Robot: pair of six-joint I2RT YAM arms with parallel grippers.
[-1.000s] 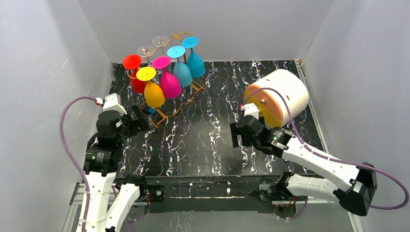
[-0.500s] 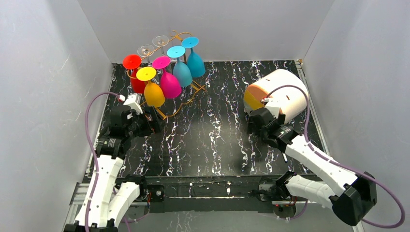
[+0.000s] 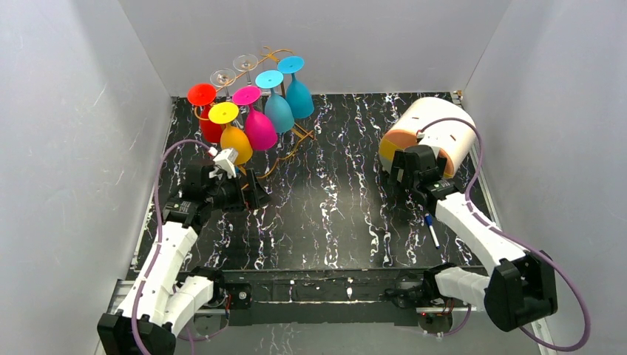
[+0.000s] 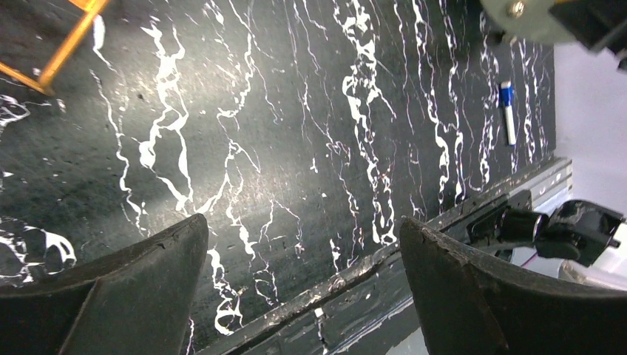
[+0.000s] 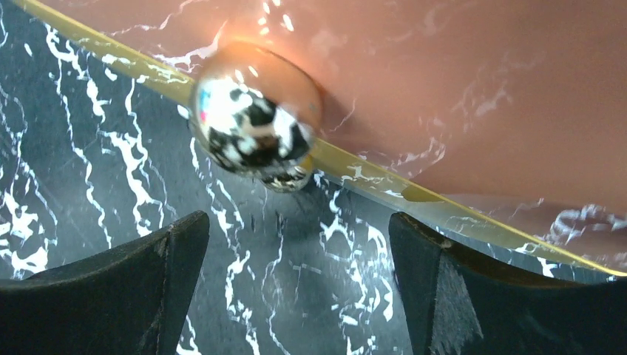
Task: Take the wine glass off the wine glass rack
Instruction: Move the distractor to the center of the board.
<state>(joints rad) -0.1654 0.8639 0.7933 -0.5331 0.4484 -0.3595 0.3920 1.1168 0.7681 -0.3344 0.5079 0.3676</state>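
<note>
The rack (image 4: 72, 41) holds coloured glasses (image 3: 260, 126) upside down, the yellow glass (image 3: 235, 142) nearest me. My left claw (image 3: 253, 194) hangs spread and empty just in front of the rack. My right claw (image 3: 403, 168), also spread, faces a drum's (image 3: 444, 126) knob (image 5: 255, 126), well right of the rack.

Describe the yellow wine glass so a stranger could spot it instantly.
In the table's far left corner stands the golden wine glass rack. Glasses hang inverted from it. The yellow wine glass hangs at its near end, the only yellow one.
</note>
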